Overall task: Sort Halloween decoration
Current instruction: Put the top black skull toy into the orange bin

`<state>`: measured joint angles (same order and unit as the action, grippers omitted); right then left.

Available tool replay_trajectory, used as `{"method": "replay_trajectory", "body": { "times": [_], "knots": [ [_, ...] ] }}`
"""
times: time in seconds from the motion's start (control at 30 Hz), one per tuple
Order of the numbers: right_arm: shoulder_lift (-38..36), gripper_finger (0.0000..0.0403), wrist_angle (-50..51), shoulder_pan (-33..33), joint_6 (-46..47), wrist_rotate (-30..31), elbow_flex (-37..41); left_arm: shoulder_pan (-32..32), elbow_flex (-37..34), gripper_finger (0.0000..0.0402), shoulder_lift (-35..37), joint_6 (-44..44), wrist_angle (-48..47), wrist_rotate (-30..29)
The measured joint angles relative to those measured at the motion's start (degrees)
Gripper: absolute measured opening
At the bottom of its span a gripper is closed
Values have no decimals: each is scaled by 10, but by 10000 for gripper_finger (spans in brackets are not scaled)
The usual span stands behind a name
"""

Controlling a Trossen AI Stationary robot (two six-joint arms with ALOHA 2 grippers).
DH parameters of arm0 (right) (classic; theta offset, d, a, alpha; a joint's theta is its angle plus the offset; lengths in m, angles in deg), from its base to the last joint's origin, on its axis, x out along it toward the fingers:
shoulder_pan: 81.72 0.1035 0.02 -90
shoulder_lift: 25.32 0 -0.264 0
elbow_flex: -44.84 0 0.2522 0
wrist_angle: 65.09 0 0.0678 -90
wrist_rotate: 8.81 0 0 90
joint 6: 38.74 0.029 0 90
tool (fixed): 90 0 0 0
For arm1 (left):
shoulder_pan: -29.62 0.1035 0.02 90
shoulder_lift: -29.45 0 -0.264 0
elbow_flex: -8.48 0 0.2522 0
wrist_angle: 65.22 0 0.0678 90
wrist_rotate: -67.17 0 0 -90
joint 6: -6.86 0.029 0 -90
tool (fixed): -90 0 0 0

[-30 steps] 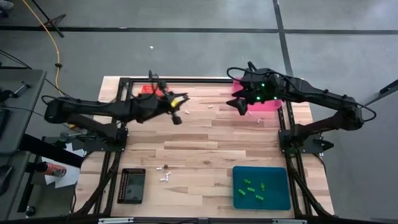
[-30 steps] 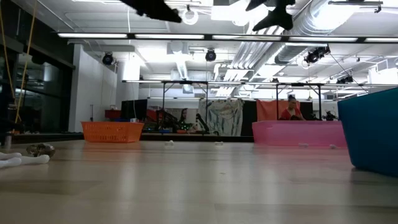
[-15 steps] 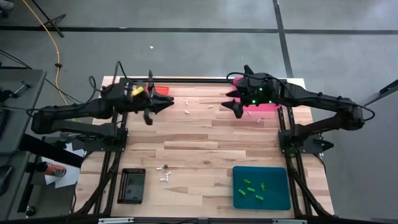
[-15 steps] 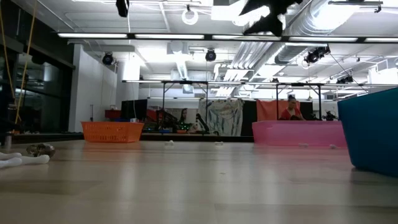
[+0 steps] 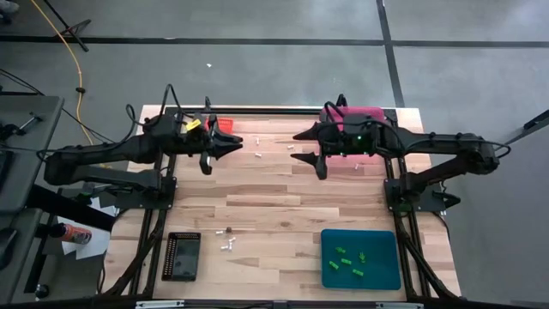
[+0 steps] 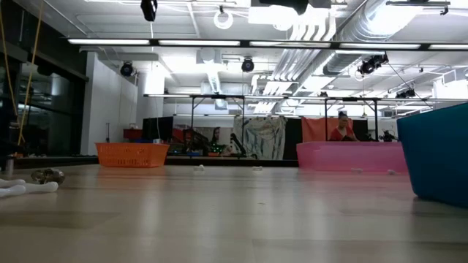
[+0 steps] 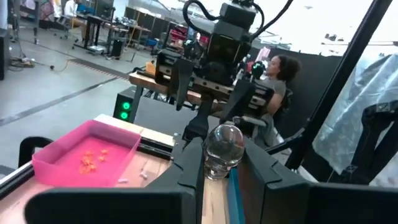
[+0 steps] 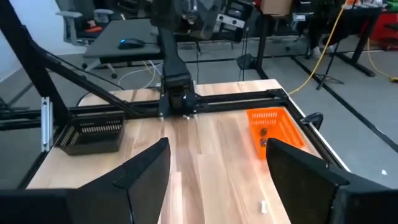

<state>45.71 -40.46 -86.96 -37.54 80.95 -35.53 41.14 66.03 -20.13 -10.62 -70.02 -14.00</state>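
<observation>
A clear rounded trinket (image 7: 222,149) was pinched in the left gripper (image 7: 224,163) – the right gripper (image 8: 219,163) was spread wide, nothing held.

You look out on a grey concrete floor (image 5: 274,69) crossed by dark lines, with a yellow cable (image 5: 64,39) trailing over it. Behind the table, white ceiling ducts (image 6: 380,22) and strip lights (image 6: 219,42) hang above black-framed workbenches (image 6: 219,117). An office chair (image 8: 74,28) stands beside a desk (image 8: 130,46).
</observation>
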Motion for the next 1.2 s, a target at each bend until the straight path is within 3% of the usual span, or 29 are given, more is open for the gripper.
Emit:
{"method": "replay_trajectory", "body": {
  "times": [0.2,0.33,0.43,0.67,0.8,0.97,1.2],
  "knots": [
    [1,247,0,8,20,2,0,0,0,46,0,1,1,-21],
    [1,248,0,8,50,3,0,22,9,47,-5,26,-12,-152],
    [1,248,0,8,54,3,0,88,29,47,-26,23,-74,-221],
    [1,248,0,8,95,11,0,319,55,48,-137,-24,-245,-172],
    [2,248,0,8,121,15,0,395,56,49,-224,-40,-312,-158],
    [2,248,0,8,144,15,0,425,56,49,-310,-53,-368,-110],
    [2,248,0,8,144,15,0,402,56,49,-366,-50,-419,-122]
  ]
}}
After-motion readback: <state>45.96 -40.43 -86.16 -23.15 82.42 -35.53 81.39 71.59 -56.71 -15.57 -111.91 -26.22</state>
